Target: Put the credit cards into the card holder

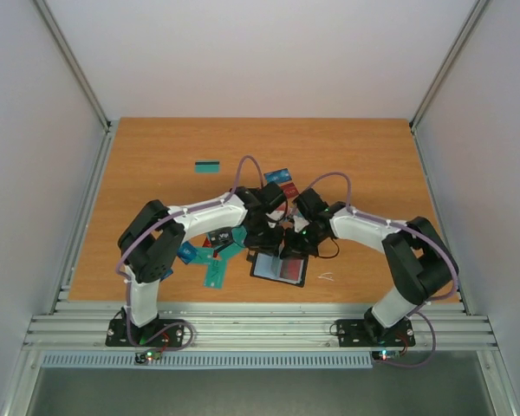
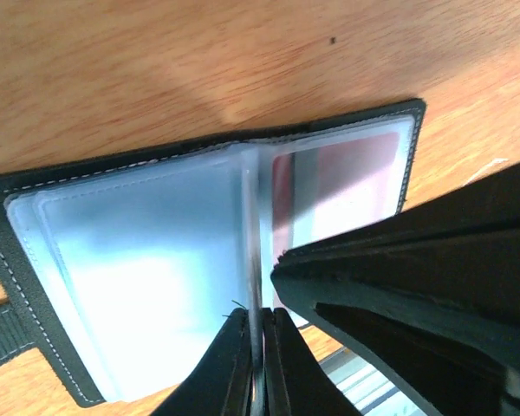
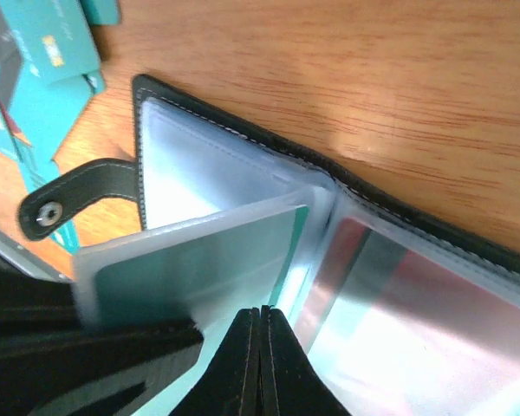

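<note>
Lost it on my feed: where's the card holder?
Top view: the card holder lies open at centre, close to the table's front edge, with teal cards just left of it.

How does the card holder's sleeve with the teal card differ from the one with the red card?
The teal-card sleeve stands lifted off the spine; the red-card sleeve lies flat on the card holder cover. The teal one sits left of the spine in the right wrist view, the red one right. Both are clear plastic.
</note>
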Controlling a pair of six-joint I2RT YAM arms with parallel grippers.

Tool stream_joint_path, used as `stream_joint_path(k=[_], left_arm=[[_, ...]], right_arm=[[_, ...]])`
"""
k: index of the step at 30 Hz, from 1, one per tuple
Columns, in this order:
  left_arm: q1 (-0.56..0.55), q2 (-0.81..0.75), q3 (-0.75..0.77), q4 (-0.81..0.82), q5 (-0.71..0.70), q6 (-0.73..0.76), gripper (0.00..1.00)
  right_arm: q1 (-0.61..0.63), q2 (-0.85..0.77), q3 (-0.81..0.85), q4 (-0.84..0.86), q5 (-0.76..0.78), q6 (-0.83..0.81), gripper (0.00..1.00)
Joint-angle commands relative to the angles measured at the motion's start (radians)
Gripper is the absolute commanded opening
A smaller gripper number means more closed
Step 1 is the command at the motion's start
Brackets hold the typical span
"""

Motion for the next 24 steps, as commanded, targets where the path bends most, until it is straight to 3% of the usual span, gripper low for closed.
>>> stream_joint_path(k=[1, 14, 18, 24], left_arm=[[-0.029, 0.03, 0.078, -0.088, -0.088, -0.008, 0.06], [-0.14, 0.159, 0.306, -0.293, -0.303, -0.011, 0.08], [-0.175, 0.193, 0.342, -0.265, -0.273, -0.036, 0.12], [-0.205, 0.235, 0.347, -0.14, -0.119, -0.092, 0.24]], right_arm=[[-0.029, -0.101, -0.006, -0.063, 0.021, -0.01, 0.01], [-0.165, -0.372, -0.034, -0.326, 0.169, -0.057, 0.04], [-0.179, -0.434, -0.029, -0.38, 0.198, -0.051, 0.07], [-0.201, -0.513, -0.003, -0.436, 0.224, -0.044, 0.1]])
